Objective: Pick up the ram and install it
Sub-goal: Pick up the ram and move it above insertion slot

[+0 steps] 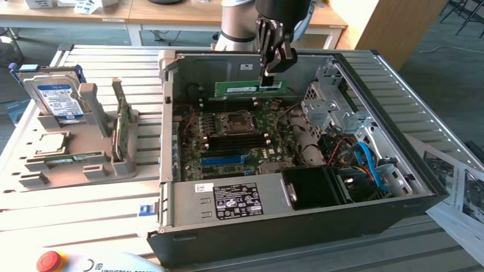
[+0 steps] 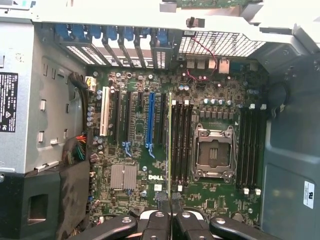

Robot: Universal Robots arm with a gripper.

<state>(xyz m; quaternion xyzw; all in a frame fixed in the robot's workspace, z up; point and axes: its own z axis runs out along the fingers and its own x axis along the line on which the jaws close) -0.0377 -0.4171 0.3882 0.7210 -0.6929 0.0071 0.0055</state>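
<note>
**Item: ram [image 1: 243,88] [image 2: 170,142].** Location: inside the open computer case [image 1: 168,119], above the motherboard [image 1: 226,148], near the case's far wall in the exterior view. It is carried on edge with its long side level. In the wrist view it appears as a thin line running parallel to, and just beside, the nearest bank of black memory slots [image 2: 182,145]. This pose probably keeps the contact edge facing down towards a slot. Whether it touches the board cannot be told.

**Item: end effector [image 1: 269,84] [image 2: 170,199].** State: clenched on the ram's upper edge, fingers pinching the thin board between them. The grip is from above, likely so that nothing blocks the lower edge.

**Item: processor socket [image 1: 232,123] [image 2: 214,152].** Uncovered, with slot banks on both sides.

**Item: power supply [image 1: 226,201].** At the case's near end.

**Item: grey holder [image 1: 76,161].** On the slatted table [image 1: 90,212], at the exterior view's left. It props up a hard drive [image 1: 56,99] and an expansion card [image 1: 121,127], apparently to keep each part easy to grip.
</note>
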